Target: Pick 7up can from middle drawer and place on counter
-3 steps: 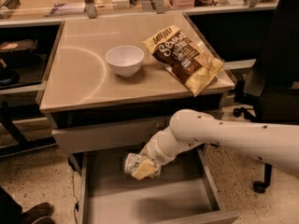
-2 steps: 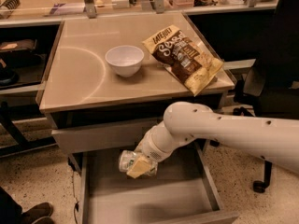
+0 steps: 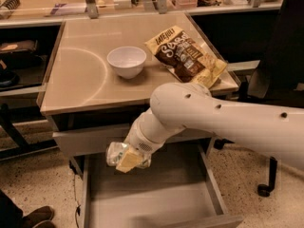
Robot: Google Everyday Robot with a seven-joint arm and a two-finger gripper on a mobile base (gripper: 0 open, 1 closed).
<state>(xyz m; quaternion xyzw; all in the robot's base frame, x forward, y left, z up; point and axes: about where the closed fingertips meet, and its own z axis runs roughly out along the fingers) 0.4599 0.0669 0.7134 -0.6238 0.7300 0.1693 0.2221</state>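
Note:
The 7up can [image 3: 113, 153], silvery and small, is held in my gripper [image 3: 126, 158], whose yellowish fingers [image 3: 128, 161] are shut around it. Most of the can is hidden by the fingers. The gripper holds it in the air above the left part of the open middle drawer [image 3: 156, 194], a shallow grey drawer with a bare flat bottom. It is below the front edge of the tan counter [image 3: 85, 84] and in front of the grey drawer front [image 3: 90, 139] above. My white arm reaches in from the right.
On the counter stand a white bowl [image 3: 126, 61] and a brown chip bag [image 3: 187, 56] at the right. A dark office chair [image 3: 280, 70] is at the far right. Shelves with clutter line the left side, and a shoe [image 3: 33, 216] shows at bottom left.
My gripper has moved up and slightly left with the can in it, rising out of the drawer toward its left front corner.

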